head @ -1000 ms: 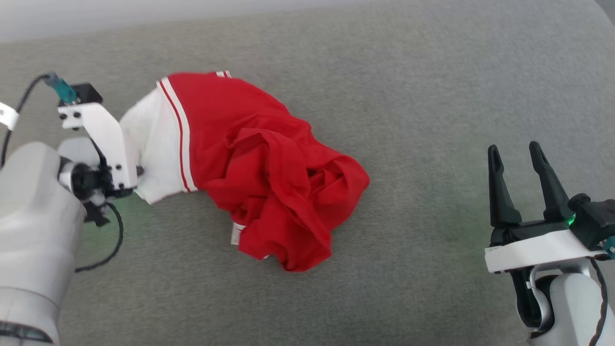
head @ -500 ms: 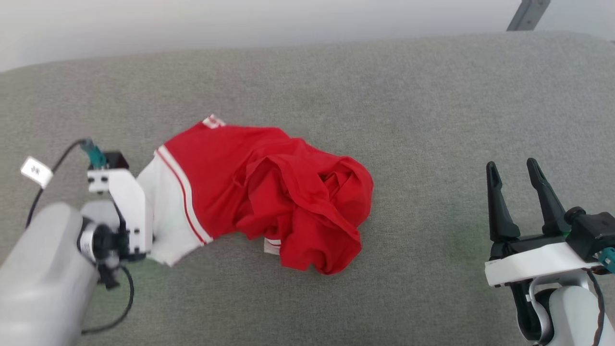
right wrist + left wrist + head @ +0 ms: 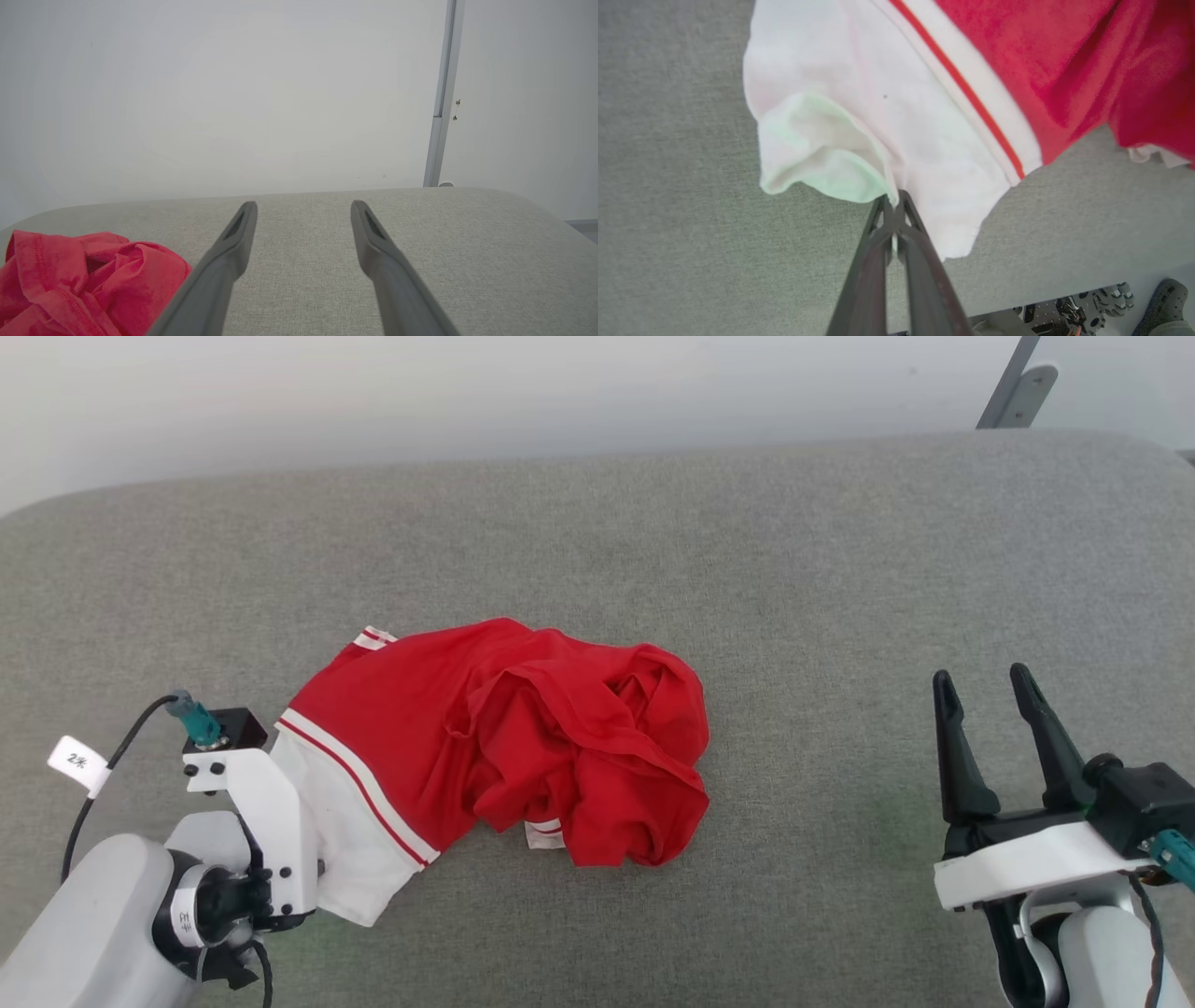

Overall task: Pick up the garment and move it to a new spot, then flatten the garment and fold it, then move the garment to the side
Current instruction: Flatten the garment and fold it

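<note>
Jersey [image 3: 560,747] lies crumpled mid-desk [image 3: 840,616], white sleeve [image 3: 878,116] pinched in my left fingers [image 3: 871,252], right fingers [image 3: 954,756] wide and empty, so I judge only the grasp done, with placing, flattening, folding and setting aside left.

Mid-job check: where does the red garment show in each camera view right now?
Head view: garment centre-left, crumpled, white sleeve at lower left.
Left wrist view: white sleeve top centre, pinched by the left gripper.
Right wrist view: red folds in the bottom-left corner.
Shared landmark: the grey padded surface under it.
</note>
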